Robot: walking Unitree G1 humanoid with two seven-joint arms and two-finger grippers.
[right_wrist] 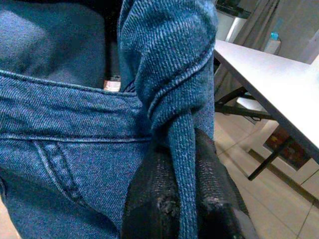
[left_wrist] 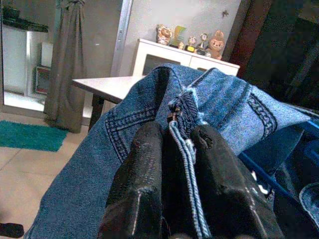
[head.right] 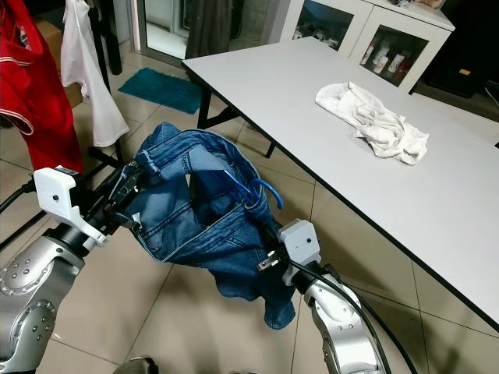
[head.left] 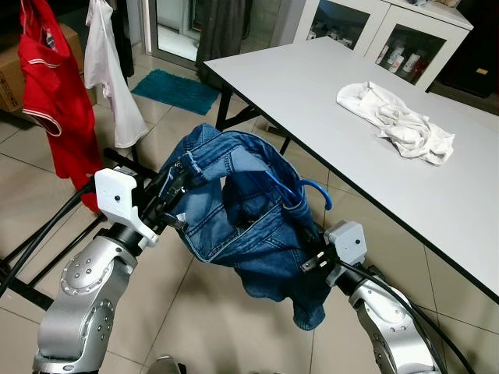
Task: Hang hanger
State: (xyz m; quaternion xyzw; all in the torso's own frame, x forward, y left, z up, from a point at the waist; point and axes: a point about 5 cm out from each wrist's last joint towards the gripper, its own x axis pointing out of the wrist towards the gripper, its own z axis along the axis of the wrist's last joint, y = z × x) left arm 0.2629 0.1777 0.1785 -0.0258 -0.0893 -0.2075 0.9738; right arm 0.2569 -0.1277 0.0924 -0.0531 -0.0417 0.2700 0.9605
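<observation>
A pair of blue denim shorts (head.left: 249, 226) hangs in the air between my two arms, in front of the white table. A blue plastic hanger (head.left: 300, 191) sits inside the waistband, its hook curling out toward the table. My left gripper (head.left: 173, 187) is shut on the waistband's left edge; the denim hem runs between its black fingers (left_wrist: 144, 169). My right gripper (head.left: 308, 253) is shut on a fold of the shorts (right_wrist: 174, 99) at the lower right, with cloth drooping below it.
A long white table (head.left: 327, 86) stands to the right with a crumpled white cloth (head.left: 398, 121) on it. On the left a black drying rack (head.left: 47, 226) holds a red garment (head.left: 51, 93) and a white shirt (head.left: 105, 66). A teal mat (head.left: 175, 89) lies on the tiled floor.
</observation>
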